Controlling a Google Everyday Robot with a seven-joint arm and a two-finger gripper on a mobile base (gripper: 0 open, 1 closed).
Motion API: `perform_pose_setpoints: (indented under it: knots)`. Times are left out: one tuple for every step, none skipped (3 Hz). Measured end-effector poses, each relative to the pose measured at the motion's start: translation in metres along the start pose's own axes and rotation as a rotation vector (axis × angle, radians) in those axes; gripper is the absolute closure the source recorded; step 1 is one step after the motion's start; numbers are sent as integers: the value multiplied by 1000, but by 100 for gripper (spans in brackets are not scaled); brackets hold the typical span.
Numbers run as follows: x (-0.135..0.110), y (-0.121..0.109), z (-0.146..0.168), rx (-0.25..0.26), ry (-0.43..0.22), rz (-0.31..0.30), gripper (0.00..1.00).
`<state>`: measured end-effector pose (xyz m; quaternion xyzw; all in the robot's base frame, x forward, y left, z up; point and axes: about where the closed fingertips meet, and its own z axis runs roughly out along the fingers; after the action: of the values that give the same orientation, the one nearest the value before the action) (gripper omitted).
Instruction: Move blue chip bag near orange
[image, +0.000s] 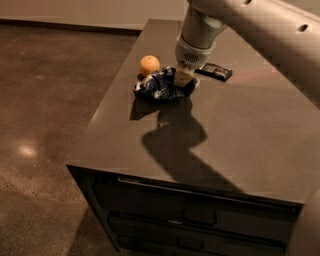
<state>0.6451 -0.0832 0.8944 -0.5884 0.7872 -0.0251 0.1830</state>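
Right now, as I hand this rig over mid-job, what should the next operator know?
The gripper is low over the cabinet top, opening at the right end of the blue chip bag.
The orange sits near the cabinet's left edge, just behind the bag; I cannot tell whether they touch.
The black packet lies flat to the right of the gripper and is not part of the job.
Done: the bag is already next to the orange.
Left: probably just finish opening, then lift clear without dragging the bag.

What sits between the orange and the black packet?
The gripper, down on the bag, stands between orange and packet in the camera view.
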Motion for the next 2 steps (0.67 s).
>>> perform_pose_setpoints:
  knots:
    - [0,-13,9,9,6,-19,59]
    - [3,-17,14,3,-21,-33,37]
